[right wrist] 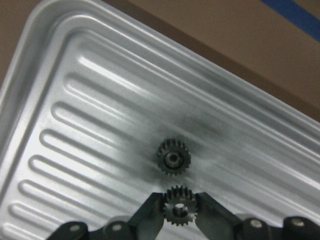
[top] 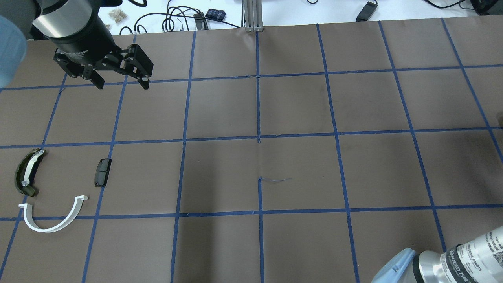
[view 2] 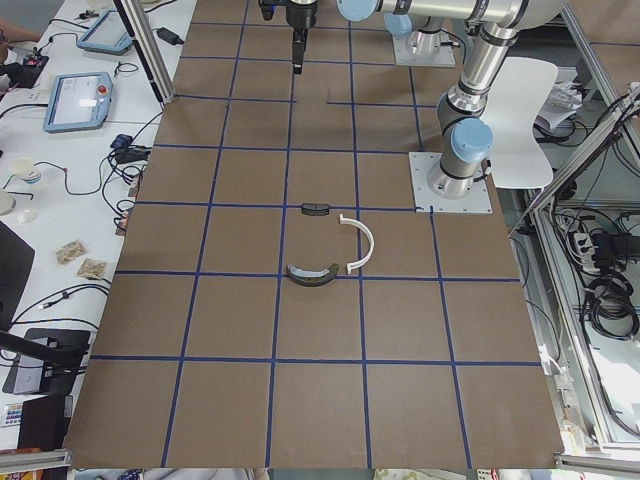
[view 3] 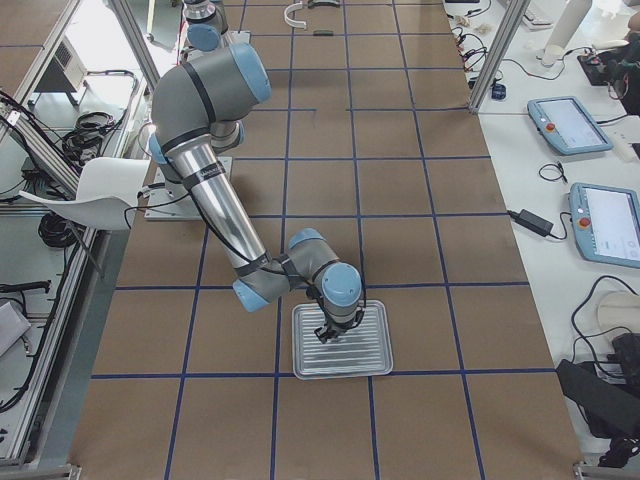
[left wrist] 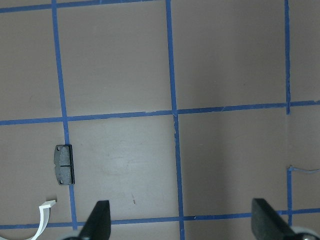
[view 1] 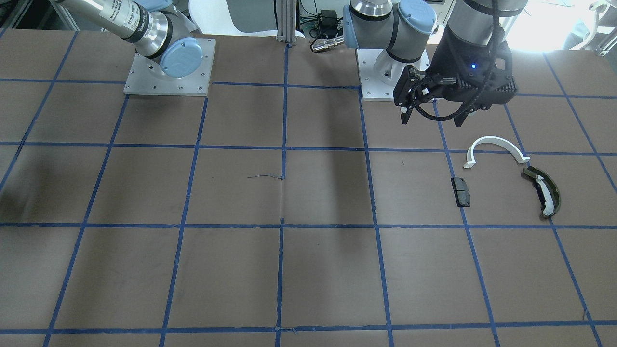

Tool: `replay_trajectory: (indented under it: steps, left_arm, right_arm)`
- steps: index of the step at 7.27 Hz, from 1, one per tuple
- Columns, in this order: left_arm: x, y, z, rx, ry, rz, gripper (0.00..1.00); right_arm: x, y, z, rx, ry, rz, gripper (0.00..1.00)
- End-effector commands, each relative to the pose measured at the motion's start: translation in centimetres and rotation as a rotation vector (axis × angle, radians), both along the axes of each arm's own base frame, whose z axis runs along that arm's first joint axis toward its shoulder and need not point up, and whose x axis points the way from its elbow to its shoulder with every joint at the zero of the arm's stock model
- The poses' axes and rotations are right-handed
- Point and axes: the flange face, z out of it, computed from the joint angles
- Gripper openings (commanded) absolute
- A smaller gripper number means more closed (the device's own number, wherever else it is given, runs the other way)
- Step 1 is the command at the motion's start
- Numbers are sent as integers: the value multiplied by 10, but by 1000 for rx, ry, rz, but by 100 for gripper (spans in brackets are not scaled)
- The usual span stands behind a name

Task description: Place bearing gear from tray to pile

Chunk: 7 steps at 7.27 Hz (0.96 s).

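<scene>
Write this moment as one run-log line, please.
right gripper: jaws shut on bearing gear, over tray | left gripper: open, empty | pile: three parts, no gear yet

right arm (view 1: pixel 140 26): silver tube, pale-blue joint cap, black lettering | left wrist mount (view 1: pixel 475 72): black, blue light, black cable

Right wrist cam: right gripper (right wrist: pixel 180 207) is mostly cut off by the bottom edge. Only the fingertips show, flanking the bearing gear (right wrist: pixel 178 205). The tray (right wrist: pixel 90 130) runs out of frame left, right and bottom, and the whole view is soft. Right side cam: the fingers show just below the wrist, but the gear is too small to make out. Overhead: right arm (top: pixel 444 263) is clipped at the bottom-right corner. Left wrist cam: left gripper (left wrist: pixel 182 222) shows fingertips only. The white half-ring (left wrist: pixel 44 217) is cut by the bottom edge.
</scene>
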Motion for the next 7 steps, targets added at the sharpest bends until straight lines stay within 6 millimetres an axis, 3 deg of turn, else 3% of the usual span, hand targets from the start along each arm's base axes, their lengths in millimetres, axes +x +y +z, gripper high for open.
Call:
replay_trajectory:
  steps: [1,2,4,5,7]
  left_arm:
    - [0,0,0,0,0,0,100]
    - [0,0,0,0,0,0,100]
    - [0,0,0,0,0,0,100]
    - [0,0,0,0,0,0,100]
    - [0,0,0,0,0,0,100]
  right_arm:
    - [23,-15,67,-70,70,9,0]
    - [60,-42,80,-94,63,-21,0]
    - [161,-81,124,-99,-28,-310,0]
    - [219,-105,139,-129,-47,-430,0]
    - [361,-148,139,-141,-104,-705,0]
